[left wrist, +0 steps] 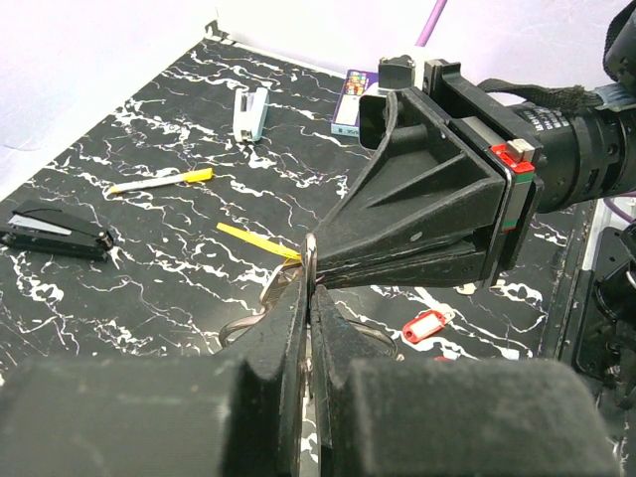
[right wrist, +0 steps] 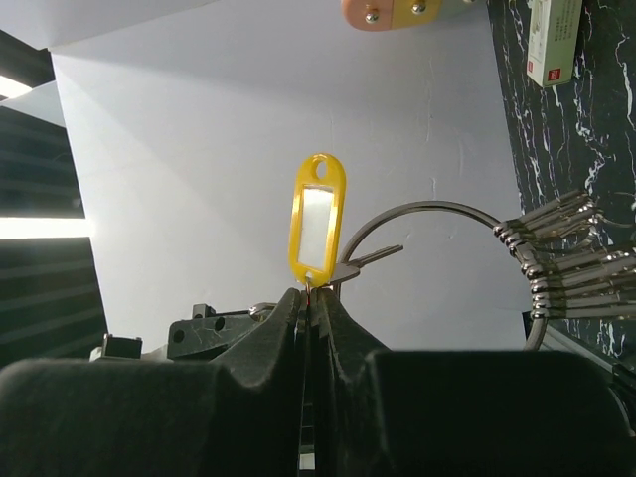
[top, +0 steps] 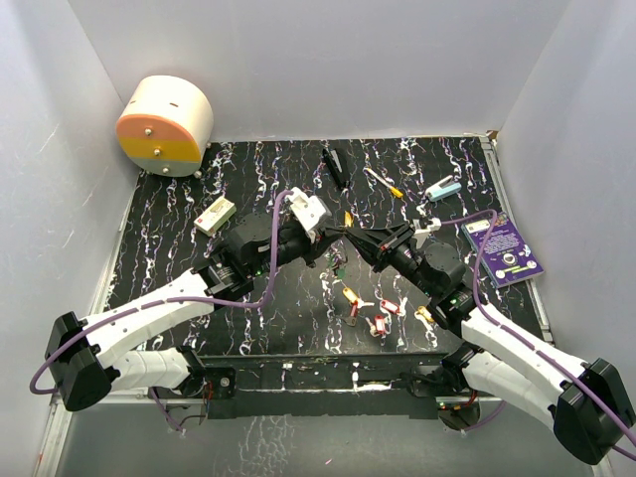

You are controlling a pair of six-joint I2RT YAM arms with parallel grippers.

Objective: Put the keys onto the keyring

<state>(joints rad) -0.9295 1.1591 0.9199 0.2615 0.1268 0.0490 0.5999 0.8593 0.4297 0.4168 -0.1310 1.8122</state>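
- Two grippers meet tip to tip above the middle of the black marbled mat [top: 159, 219].
- On the left gripper [left wrist: 310, 293] the jaws are pressed together on the thin wire of the keyring [right wrist: 429, 205], which is held up off the mat, edge-on between the pads.
- Several silver keys [right wrist: 561, 260] hang bunched on one side of the ring.
- On the right gripper [right wrist: 310, 296] the jaws are clamped on the lower end of a yellow-tagged key [right wrist: 318, 214]; its metal blade points at the ring's arc, but whether it touches cannot be told.
- More loose keys [top: 378, 316], with red and yellow tags, lie scattered on the mat by the right arm, well apart from the ring.
- A small carton [top: 214, 216] lies on the mat's left side; its contents are not visible.
- A cream-and-orange drum [top: 164, 124] sits in the far left corner — nothing of its inside shows.
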